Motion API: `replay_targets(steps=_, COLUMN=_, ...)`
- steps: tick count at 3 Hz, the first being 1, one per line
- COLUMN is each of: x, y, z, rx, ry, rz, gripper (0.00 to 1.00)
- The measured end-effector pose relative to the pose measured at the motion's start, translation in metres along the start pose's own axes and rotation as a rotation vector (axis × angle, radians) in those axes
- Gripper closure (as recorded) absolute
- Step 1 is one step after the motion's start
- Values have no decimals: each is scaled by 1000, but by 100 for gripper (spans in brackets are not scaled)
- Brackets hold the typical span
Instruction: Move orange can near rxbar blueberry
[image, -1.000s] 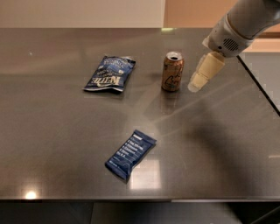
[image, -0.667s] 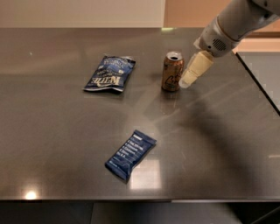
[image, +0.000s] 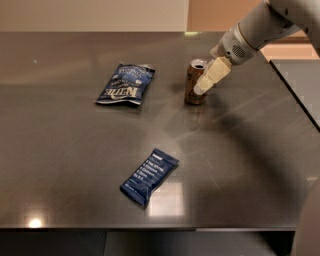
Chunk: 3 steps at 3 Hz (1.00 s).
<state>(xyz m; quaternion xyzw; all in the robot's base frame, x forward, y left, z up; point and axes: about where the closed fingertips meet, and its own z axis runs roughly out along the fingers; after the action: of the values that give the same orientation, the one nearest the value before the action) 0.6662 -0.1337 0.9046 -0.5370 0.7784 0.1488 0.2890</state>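
The orange can (image: 192, 86) stands upright on the dark table (image: 70, 150), right of centre towards the back. My gripper (image: 203, 87) reaches down from the upper right and overlaps the can's right side at mid height, and I cannot tell if it touches the can. The rxbar blueberry (image: 149, 176), a flat navy wrapper, lies towards the front of the table, well in front and slightly left of the can.
A crinkled blue chip bag (image: 126, 84) lies left of the can. The table's right edge (image: 294, 95) runs diagonally behind my arm, and its front edge is just below the bar.
My gripper has moved left and slightly down, from beside the can's right to overlapping its right side. The can, bar and bag have not moved.
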Motion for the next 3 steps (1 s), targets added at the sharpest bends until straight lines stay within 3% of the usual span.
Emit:
replay_targets(steps=1, x=-7, y=3, z=2, rx=-24, ry=-25, rz=-6, gripper=18)
replay_targets(steps=3, x=-13, y=12, z=-9, rx=-59, ry=-51, rz=-20, gripper=65)
